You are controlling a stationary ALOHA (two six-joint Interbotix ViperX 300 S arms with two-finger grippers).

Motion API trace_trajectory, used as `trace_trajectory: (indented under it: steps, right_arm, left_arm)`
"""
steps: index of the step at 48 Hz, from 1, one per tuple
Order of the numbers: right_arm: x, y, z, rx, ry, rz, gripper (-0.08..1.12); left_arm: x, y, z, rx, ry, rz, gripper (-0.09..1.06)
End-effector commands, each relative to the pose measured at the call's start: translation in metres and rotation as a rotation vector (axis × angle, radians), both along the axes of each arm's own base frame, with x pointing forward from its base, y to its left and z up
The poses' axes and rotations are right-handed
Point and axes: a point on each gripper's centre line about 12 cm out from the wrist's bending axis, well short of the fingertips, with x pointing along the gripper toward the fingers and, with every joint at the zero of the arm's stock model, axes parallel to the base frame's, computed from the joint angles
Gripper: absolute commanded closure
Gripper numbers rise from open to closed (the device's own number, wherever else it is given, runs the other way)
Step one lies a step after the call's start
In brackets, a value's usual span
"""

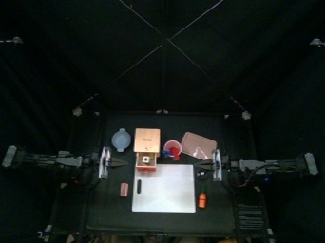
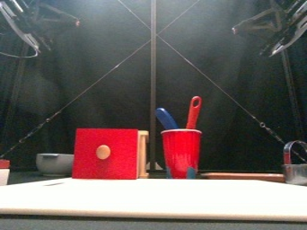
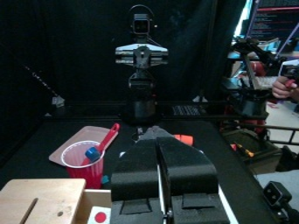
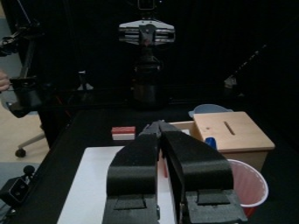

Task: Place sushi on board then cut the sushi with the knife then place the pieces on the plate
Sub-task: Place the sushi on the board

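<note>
We cannot pick out the sushi roll in any view. Its dark blocks would be lost against the black table, and the open drawer of the wooden box [image 1: 147, 152] shows a white block with a red dot.

The white board [image 1: 165, 188] lies at the front middle of the table, just in front of the box. The red cup [image 2: 181, 153] stands just right of the box and holds the blue knife [image 2: 166, 118] and the red knife [image 2: 193, 111], both leaning out above the rim. The pink tray [image 1: 200, 144] lies right of the cup; from the front it shows only as a thin strip.

The blue-grey bowl [image 1: 121, 140] sits behind and left of the box, and we cannot tell what it holds. A small red toy [image 1: 124, 190] lies just left of the board and an orange toy [image 1: 202, 200] just right of it. Both are too small for us to name. At the front view's right edge a grey piece [image 2: 295, 163] with a wire loop is cut off.

The left gripper [image 1: 109, 161] hangs left of the box and the right gripper [image 1: 216, 163] just right of the tray. Each has its jaws pressed together on nothing.
</note>
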Motion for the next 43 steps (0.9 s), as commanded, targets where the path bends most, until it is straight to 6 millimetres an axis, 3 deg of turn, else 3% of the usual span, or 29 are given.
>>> trace_trajectory:
  steps: [1,9,17,24,35,43]
  right_arm:
    - [0.008,-0.006,0.005,0.017,0.003,-0.027,1.12]
    - [0.042,-0.008,0.008,0.036,0.13,-0.035,1.11]
    - [0.108,-0.019,0.019,0.032,0.423,-0.062,1.11]
    - [0.147,-0.032,0.028,0.03,0.572,-0.092,1.11]
    - [0.197,-0.049,0.012,0.039,0.81,-0.118,1.11]
    - [0.242,-0.056,-0.016,-0.033,0.873,-0.122,1.04]
  left_arm:
    - [0.007,0.003,-0.01,0.003,0.009,0.014,0.91]
    - [0.011,0.003,-0.01,0.003,0.011,0.016,0.88]
    - [0.012,0.003,-0.013,0.004,0.021,0.015,0.88]
    - [0.011,0.004,-0.016,0.004,0.029,0.018,0.88]
    - [0.002,0.014,-0.035,0.0,0.063,0.069,0.88]
    - [-0.008,0.021,-0.04,-0.004,0.052,0.109,0.88]
